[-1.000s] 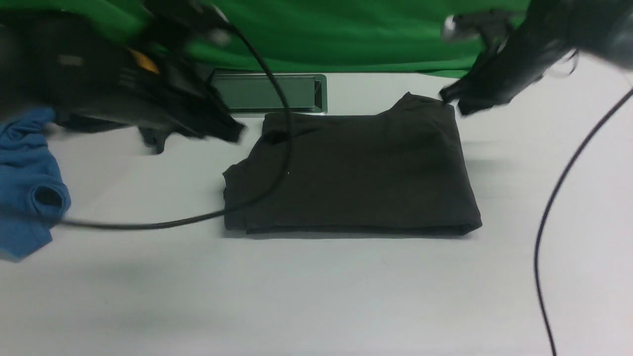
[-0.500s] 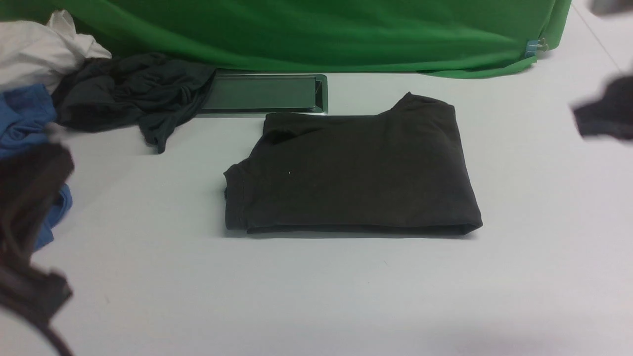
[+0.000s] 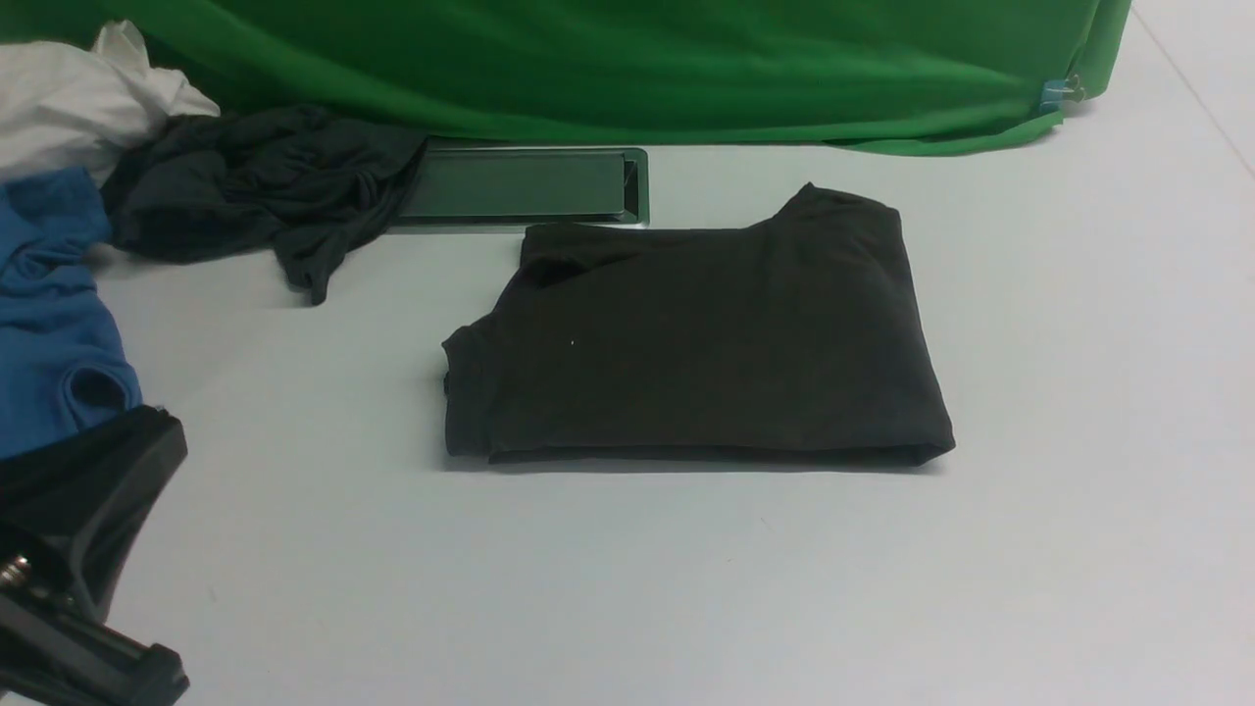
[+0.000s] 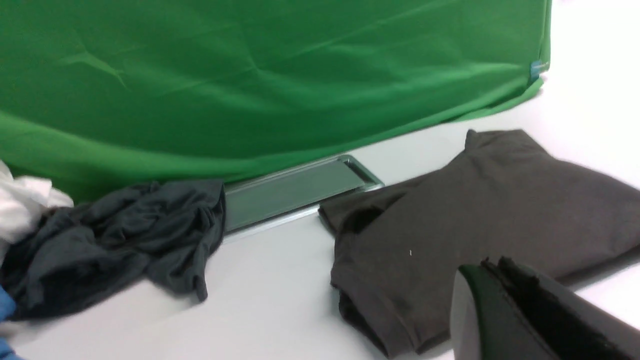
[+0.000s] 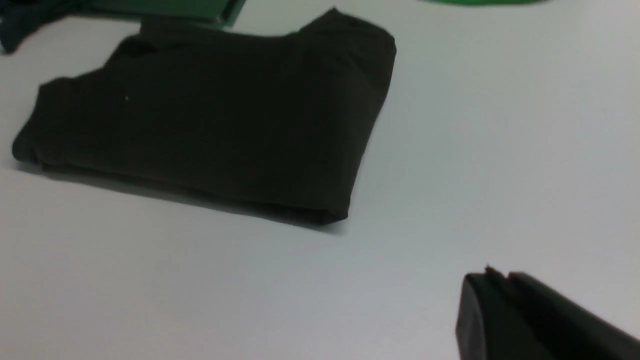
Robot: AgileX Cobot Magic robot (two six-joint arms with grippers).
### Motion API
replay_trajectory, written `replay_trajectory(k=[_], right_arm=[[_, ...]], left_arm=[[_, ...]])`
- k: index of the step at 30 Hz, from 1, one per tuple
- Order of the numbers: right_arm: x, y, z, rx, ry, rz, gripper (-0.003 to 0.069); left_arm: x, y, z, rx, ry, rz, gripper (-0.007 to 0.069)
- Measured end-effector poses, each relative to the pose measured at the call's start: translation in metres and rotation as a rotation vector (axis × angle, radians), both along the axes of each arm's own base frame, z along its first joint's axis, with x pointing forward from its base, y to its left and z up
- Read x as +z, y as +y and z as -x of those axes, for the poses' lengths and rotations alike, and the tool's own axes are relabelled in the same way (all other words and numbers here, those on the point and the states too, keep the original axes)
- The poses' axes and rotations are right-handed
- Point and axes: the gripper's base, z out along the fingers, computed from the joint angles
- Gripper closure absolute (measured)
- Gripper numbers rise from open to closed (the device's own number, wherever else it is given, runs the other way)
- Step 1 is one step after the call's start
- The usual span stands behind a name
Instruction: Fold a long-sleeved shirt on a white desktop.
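The long-sleeved shirt (image 3: 696,338) lies folded into a flat dark brown-black rectangle in the middle of the white desktop (image 3: 627,588), its print and label hidden inside the folds. The shirt also shows in the left wrist view (image 4: 475,225) and the right wrist view (image 5: 215,115). My left gripper (image 3: 162,436) is raised above the desk at the near left corner, well apart from the shirt, with its fingers pressed together and empty (image 4: 492,265). My right gripper (image 5: 492,277) is out of the front view; its own camera shows it shut and empty, above bare desktop off the shirt's right side.
The grey cable hatch (image 3: 520,184) lies just behind the shirt's far left corner. A green cloth (image 3: 588,69) hangs across the back. At the far left lie a crumpled dark grey garment (image 3: 255,186), a blue garment (image 3: 49,314) and a white one (image 3: 69,98).
Both arms have drawn back from over the shirt. The left one has moved to the near left corner and the right one has left the front view. The shirt has not moved.
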Motion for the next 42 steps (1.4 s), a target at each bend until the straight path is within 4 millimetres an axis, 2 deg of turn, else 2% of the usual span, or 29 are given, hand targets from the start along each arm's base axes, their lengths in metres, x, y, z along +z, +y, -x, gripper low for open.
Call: replay_trajectory(k=[5,12,15,16,19,22,26,27,29,31,36,42], right_arm=[[0.001,-0.003,0.015,0.001,-0.054,-0.01,0.0591],[0.002,-0.003,0.016,0.0,-0.069,-0.012,0.0581],[0.002,-0.004,0.018,-0.004,-0.111,-0.008,0.0592],[0.001,-0.005,0.02,-0.017,-0.162,-0.014,0.0617],[-0.012,-0.008,0.022,-0.05,-0.263,-0.017,0.0636],[-0.044,-0.012,0.025,-0.092,-0.367,-0.015,0.0641],[-0.099,-0.014,0.027,-0.12,-0.435,-0.017,0.0641],[-0.106,-0.014,0.028,-0.123,-0.454,-0.019,0.0641],[-0.116,-0.014,0.03,-0.125,-0.476,-0.022,0.0641],[-0.117,-0.015,0.031,-0.128,-0.487,-0.029,0.0639],[-0.128,-0.014,0.033,-0.128,-0.393,-0.033,0.0638],[-0.13,-0.014,0.033,-0.127,-0.362,-0.032,0.0628]], left_arm=[[-0.001,0.0,0.0,0.0,0.005,-0.001,0.0606],[-0.001,0.0,0.0,0.0,0.005,-0.001,0.0606],[-0.001,0.0,0.0,0.0,0.005,-0.001,0.0606],[-0.001,0.0,0.0,0.0,0.005,-0.001,0.0606],[-0.001,0.0,0.0,0.0,0.003,-0.002,0.0606],[-0.001,0.0,0.0,0.0,0.003,-0.003,0.0606],[-0.001,0.0,0.0,0.0,0.003,-0.003,0.0606],[-0.001,0.0,0.0,0.0,0.003,-0.003,0.0606],[-0.001,0.0,0.0,0.0,0.003,-0.003,0.0606],[-0.001,0.0,0.0,0.0,0.003,-0.003,0.0606],[-0.002,0.0,0.0,0.0,0.004,-0.003,0.0606],[-0.002,0.0,0.0,0.0,0.004,-0.003,0.0606]])
